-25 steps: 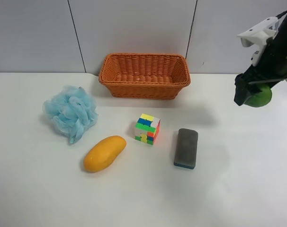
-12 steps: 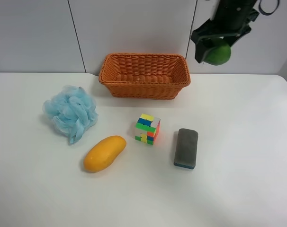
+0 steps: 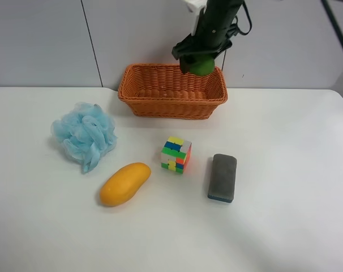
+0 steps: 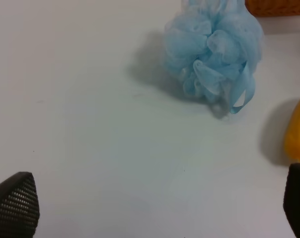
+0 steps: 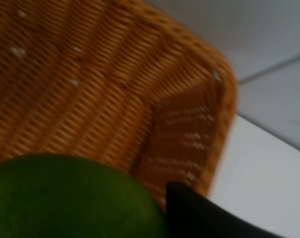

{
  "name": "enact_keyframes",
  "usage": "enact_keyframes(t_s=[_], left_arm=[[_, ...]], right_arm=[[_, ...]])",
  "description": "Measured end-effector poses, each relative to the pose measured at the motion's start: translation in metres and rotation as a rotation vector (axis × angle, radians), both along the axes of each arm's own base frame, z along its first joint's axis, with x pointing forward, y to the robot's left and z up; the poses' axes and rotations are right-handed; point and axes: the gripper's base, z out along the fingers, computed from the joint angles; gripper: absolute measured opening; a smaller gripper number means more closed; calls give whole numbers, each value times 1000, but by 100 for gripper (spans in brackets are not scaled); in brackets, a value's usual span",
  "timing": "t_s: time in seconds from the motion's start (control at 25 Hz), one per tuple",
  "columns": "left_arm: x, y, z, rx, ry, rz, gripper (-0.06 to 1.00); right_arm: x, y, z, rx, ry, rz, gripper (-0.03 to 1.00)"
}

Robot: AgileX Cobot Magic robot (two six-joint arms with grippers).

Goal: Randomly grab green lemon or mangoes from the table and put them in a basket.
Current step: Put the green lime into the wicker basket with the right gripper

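Right gripper: clenching the lemon, hanging over the basket toward its 1 o'clock corner in the high view.
Lemon: riding in that grip, clear of the bench and showing just over the far rim. In the right wrist view, filling the near field with woven floor and a corner wall beneath.
Basket: standing at 12 o'clock on the bench, showing no fruit inside.
Mango: lying on the bench at 8 o'clock from the cube, not yet touched.
Left gripper: released, jaws standing wide apart, hovering over bare bench near the puff and the mango's end.
Stage: probably nearing the drop, with about half the job remaining.
Risk, rim strike: letting go this close to the corner, possibly clipping the flared wall and sending the lemon bouncing out behind.
Risk, height: dropping from well above the floor, possibly making the round fruit rebound or roll.
Risk, snag: lowering too far in the corner, possibly catching wicker and dragging the basket.
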Motion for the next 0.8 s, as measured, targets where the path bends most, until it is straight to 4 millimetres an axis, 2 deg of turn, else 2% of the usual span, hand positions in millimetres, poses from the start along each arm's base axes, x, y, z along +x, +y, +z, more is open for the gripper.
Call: enact_keyframes(t_s=[0.2, 0.36, 0.52, 0.8], left_arm=[[0, 0, 0, 0, 0, 0, 99], [0, 0, 0, 0, 0, 0, 99], [0, 0, 0, 0, 0, 0, 99], [0, 0, 0, 0, 0, 0, 99]], right_arm=[[15, 21, -47, 13, -17, 27, 75], [23, 28, -69, 37, -30, 28, 75], [28, 30, -78, 48, -51, 29, 75], [30, 31, -78, 63, -84, 30, 75]])
